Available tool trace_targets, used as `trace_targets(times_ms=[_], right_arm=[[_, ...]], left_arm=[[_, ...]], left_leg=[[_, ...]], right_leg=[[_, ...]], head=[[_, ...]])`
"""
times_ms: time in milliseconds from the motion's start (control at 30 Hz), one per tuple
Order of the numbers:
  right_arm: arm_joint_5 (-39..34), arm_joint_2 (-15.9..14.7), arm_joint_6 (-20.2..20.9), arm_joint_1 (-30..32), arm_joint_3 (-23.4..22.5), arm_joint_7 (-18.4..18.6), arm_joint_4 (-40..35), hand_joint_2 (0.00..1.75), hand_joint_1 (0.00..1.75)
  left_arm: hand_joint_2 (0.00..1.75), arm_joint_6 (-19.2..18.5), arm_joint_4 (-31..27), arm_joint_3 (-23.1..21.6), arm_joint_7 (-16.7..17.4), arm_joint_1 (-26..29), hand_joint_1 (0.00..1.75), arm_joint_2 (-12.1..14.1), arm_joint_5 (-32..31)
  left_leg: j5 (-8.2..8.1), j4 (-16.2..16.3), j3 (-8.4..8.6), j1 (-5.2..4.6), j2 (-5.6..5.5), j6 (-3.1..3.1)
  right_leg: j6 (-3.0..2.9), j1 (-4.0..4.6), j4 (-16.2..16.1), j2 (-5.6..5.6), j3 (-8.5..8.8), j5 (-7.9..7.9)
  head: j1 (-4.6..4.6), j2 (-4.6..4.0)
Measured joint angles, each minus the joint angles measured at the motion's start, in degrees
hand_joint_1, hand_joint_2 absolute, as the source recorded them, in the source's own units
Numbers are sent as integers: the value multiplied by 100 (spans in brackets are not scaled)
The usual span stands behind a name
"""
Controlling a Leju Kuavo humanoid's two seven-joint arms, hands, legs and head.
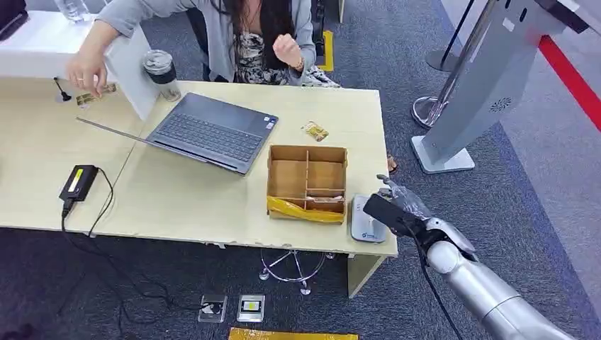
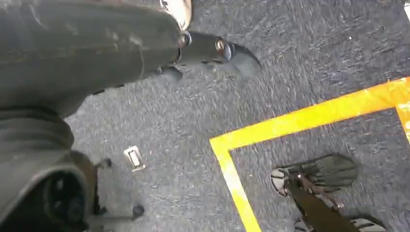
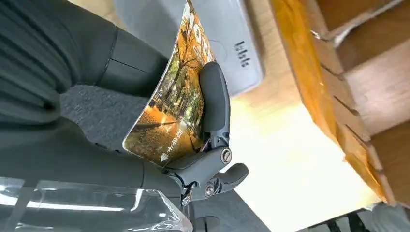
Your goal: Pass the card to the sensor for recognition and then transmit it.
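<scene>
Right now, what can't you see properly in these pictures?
- Card print: the right wrist view shows autumn trees, but a finger of the right hand covers part and the text is too small.
- Sensor: the right hand overlaps it in the head view.
- Left hand: blurred in the left wrist view.

1 laptop (image 1: 212,132), 1 divided box (image 1: 307,183), 1 sensor (image 1: 367,221), 1 tumbler (image 1: 161,74).

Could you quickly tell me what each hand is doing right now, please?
Left hand: hangs over the floor, holding nothing; open.
Right hand: holds the card by the sensor.
</scene>
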Motion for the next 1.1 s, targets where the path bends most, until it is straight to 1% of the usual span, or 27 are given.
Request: trace_targets(times_ms=[367,633,800,967,1100], right_arm=[[118,-24,79,306,2,223,-188,175,175],[179,-26,190,305,4,201,-195,175,175],[199,-26,188,300,13,186,-195,175,175],[276,-46,129,195,2,190,-223,175,175],[392,-76,107,-149,-39,221,-313,175,175]], left_arm=[[0,11,0,0,0,-23,0,11,-68],[0,-4,0,0,0,-18,0,11,-48],[0,-13,0,0,0,-16,0,11,-48],[0,-13,0,0,0,-16,0,13,-72],[0,-18,0,0,0,-50,0,13,-179]], left_leg=[[0,0,2,0,1,0],[0,0,5,0,3,0],[0,0,5,0,3,0],[1,0,3,-1,3,0],[1,0,3,-1,5,0]], right_leg=[[0,0,0,2,1,0],[0,0,0,3,4,0],[0,0,0,3,4,0],[0,-1,1,2,4,1],[1,-2,2,3,2,3]], head=[[-2,0],[-2,0],[-2,0],[-2,0],[-2,0]])
